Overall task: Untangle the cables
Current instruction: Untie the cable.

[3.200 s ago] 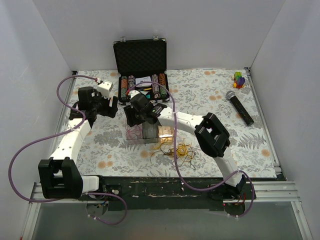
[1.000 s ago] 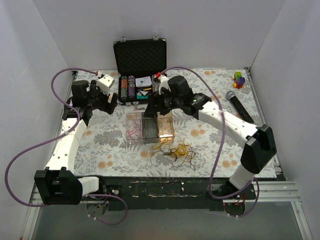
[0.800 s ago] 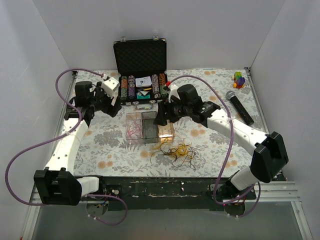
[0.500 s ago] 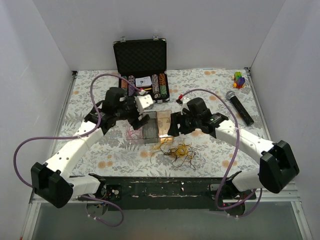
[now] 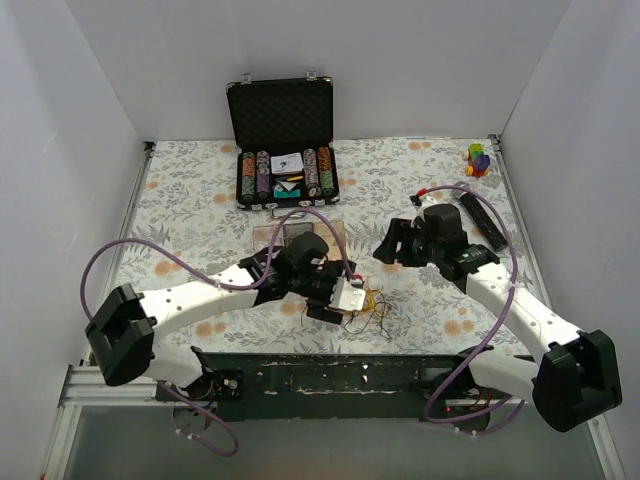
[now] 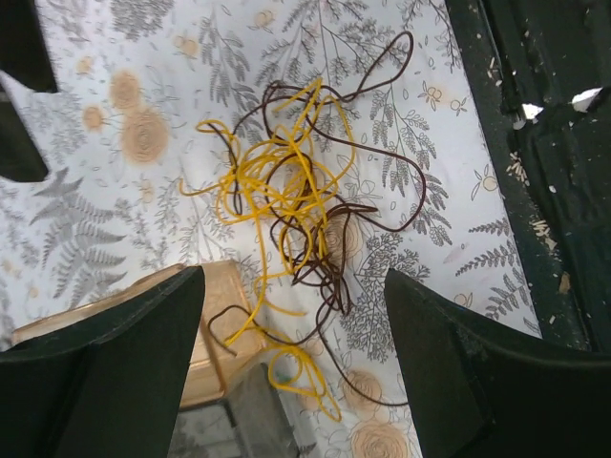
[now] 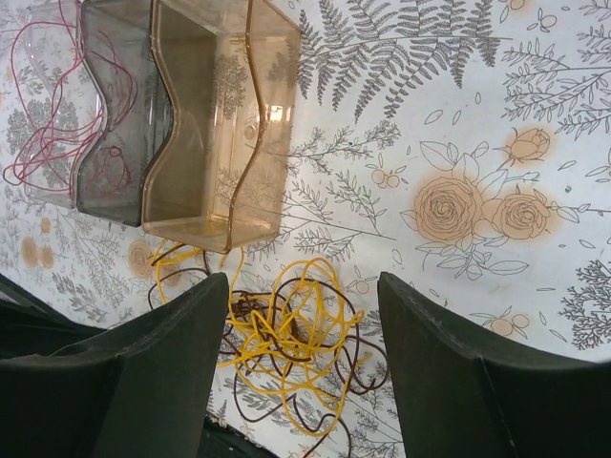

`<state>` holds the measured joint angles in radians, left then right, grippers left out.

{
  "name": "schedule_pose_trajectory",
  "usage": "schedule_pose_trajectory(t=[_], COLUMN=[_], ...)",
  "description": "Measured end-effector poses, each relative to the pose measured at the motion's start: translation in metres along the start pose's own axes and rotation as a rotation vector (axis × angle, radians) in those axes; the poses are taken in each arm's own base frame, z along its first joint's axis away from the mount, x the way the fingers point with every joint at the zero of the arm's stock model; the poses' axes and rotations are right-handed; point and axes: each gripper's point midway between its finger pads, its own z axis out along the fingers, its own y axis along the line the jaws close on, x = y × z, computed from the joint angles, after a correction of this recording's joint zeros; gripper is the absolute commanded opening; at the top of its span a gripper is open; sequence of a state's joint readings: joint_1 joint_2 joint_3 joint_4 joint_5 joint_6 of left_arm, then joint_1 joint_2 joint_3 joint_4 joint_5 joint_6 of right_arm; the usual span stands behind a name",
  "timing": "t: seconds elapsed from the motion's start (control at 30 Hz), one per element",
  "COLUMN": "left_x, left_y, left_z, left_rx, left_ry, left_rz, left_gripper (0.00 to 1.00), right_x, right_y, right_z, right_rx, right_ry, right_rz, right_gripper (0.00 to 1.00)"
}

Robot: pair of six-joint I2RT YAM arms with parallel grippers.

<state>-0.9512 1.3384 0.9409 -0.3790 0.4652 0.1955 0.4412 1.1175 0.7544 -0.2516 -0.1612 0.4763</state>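
Observation:
A tangle of yellow and brown cables [image 5: 366,303] lies on the floral cloth near the front edge. It also shows in the left wrist view [image 6: 291,196] and the right wrist view [image 7: 301,334]. My left gripper [image 5: 332,310] hangs just left of the tangle and above it, open and empty [image 6: 291,315]. My right gripper [image 5: 390,246] is behind and to the right of the tangle, open and empty [image 7: 304,315], looking down at it. A thin red cable [image 7: 43,143] lies in the clear bin.
Three joined bins stand behind the tangle: amber [image 7: 215,124], grey [image 7: 119,143] and clear [image 7: 52,57]. My left arm hides most of them from above. An open poker chip case [image 5: 283,140] is at the back, with a microphone [image 5: 480,222] and toy blocks [image 5: 479,158] at the right.
My left arm has swung from the back left, past the bins, to the front centre beside the tangle. My right arm has drawn back from the bins to the right.

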Motion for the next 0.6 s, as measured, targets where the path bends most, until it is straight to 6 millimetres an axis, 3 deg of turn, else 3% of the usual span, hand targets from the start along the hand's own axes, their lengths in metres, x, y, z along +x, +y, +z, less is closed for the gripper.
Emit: schedule_pose_trajectory(t=[0.1,0.2,0.37,0.43,0.53,0.6], left_x=[0.016,0.028,0.042,0.042,0.039,0.036], left_y=[-0.01,-0.007,0.005,0.012,0.019,0.023], left_z=[0.022,0.038,0.053,0.055,0.055,0.055], left_rx=[0.041,0.036,0.01,-0.008,-0.028,-0.039], left_ry=[0.043,0.077,0.13,0.137,0.138,0.136], left_rz=[0.013,0.03,0.038,0.043,0.049,0.052], left_gripper=[0.74,0.67,0.43,0.33,0.27,0.15], right_x=[0.004,0.004,0.002,0.004,0.012,0.017], right_y=[-0.006,-0.007,-0.005,-0.005,-0.006,-0.008], right_z=[0.001,0.001,-0.001,0.0,0.001,0.001], right_rx=[0.005,-0.005,-0.029,-0.037,-0.049,-0.051], right_ry=[0.007,0.002,-0.015,-0.015,-0.003,0.006], right_rz=[0.024,0.035,0.037,0.037,0.038,0.04], right_gripper=[0.71,0.71,0.7,0.7,0.7,0.7])
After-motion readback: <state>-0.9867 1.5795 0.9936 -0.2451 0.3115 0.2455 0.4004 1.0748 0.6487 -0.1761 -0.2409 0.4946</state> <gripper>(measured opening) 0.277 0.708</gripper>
